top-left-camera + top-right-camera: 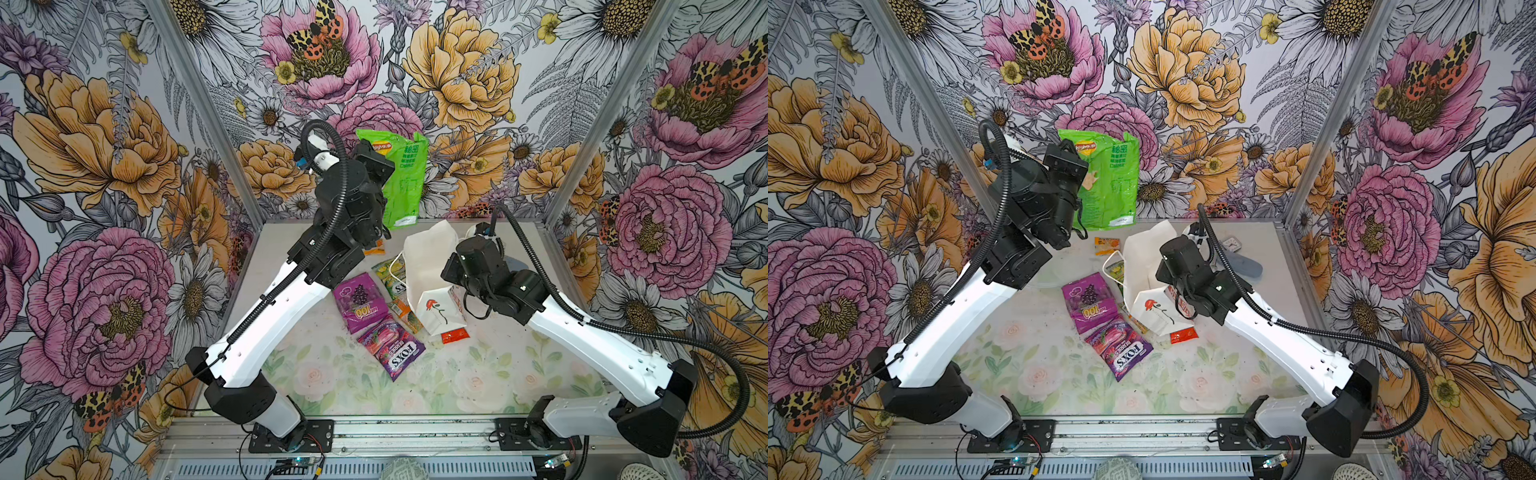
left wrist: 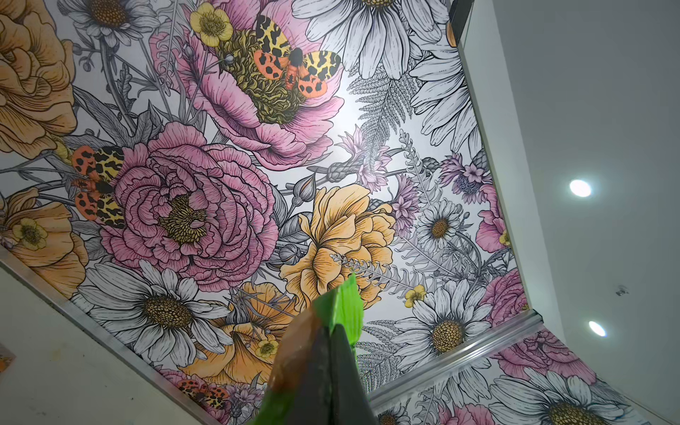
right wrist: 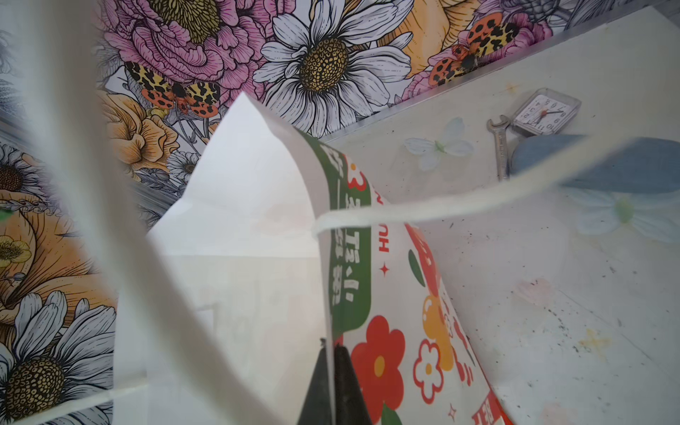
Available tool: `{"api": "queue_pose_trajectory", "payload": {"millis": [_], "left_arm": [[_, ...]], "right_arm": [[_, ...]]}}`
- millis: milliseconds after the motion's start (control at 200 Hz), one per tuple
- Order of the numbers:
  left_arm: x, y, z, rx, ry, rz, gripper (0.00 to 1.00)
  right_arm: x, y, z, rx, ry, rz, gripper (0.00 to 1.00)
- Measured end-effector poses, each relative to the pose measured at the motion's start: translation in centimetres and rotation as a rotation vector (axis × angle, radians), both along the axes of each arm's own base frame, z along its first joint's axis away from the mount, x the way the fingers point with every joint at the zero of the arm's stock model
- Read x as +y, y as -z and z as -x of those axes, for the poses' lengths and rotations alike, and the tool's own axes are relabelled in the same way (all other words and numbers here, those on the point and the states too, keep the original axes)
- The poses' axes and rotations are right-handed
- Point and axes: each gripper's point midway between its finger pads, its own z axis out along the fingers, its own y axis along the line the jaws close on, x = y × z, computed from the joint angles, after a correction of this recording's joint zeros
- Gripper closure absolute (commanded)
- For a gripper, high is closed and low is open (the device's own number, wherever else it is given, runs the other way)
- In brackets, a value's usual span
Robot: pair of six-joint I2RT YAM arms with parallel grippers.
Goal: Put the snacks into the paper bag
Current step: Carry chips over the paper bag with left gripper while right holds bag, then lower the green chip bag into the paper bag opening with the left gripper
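Where the tabletop [image 1: 478, 374] lies nearest, the FOX'S packet [image 1: 392, 351] and purple packet [image 1: 357, 301] lie flat near the paper bag [image 1: 424, 257]. The right pincer [image 3: 330, 346] pinches the bag's printed side wall, and the paper looks thin, floppy and easily tipped. Farthest back, the left pincer [image 2: 329, 331] clenches the raised green packet [image 1: 405, 178], which is probably light, slippery film, best held by its sealed edge.

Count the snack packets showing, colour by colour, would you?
Green: 2 (chip bag, yellow-green packet)
Purple: 2 (grape packet, FOX'S berries packet)
Orange: 2 (far orange packet, near orange packet)
Red: 1 (red packet)
Total: 7 in view
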Motion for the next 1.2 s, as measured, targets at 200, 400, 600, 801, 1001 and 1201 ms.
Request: {"api": "queue_pose_trajectory", "payload": {"millis": [200,400,600,801,1001,1201], "left_arm": [[-0.4,1.4,-0.3,0.036,-0.014,0.005,1.00],[-0.8,2.3,0.4,0.072,-0.044,-0.010,1.00],[-0.7,4.2,0.7,0.106,-0.087,0.001,1.00],[-1.1,7.7,-0.1,0.160,-0.120,0.001,1.00],[-1.0,9.1,-0.3,0.173,-0.143,0.051,1.00],[-1.5,11.4,-1.4,0.192,-0.161,0.126,1.00]], "right_arm": [[2.2,0.0,-1.7,-0.009,0.005,-0.025,1.00],[3.9,0.1,-2.8,-0.011,0.007,-0.041,1.00],[4.9,0.1,-3.2,-0.014,0.001,-0.056,1.00],[5.2,-0.4,-3.3,-0.028,0.001,-0.078,1.00],[5.7,-0.7,-3.3,-0.036,-0.009,-0.099,1.00],[6.2,-1.0,-3.3,-0.039,-0.018,-0.132,1.00]]}}
